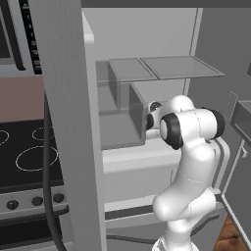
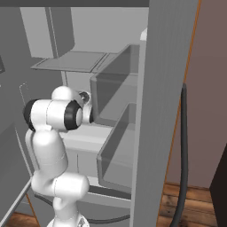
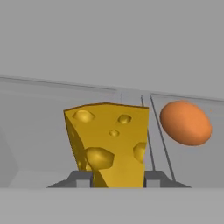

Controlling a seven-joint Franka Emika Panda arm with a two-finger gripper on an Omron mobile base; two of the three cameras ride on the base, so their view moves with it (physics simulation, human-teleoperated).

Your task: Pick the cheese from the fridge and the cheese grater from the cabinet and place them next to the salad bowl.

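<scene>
Fridge: door stands open; my arm reaches into its pale interior.
Cheese: on a fridge shelf, between my fingertips; a stiff, light wedge, I judge, with smooth and maybe slippery faces; best held low across its flat sides.
Orange ball: just beside the cheese, apart from it.
Gripper: narrowed, clamped on the cheese's base.

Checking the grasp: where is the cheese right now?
In the hand view, the cheese sits between the gripper fingertips, left of an orange ball.
</scene>
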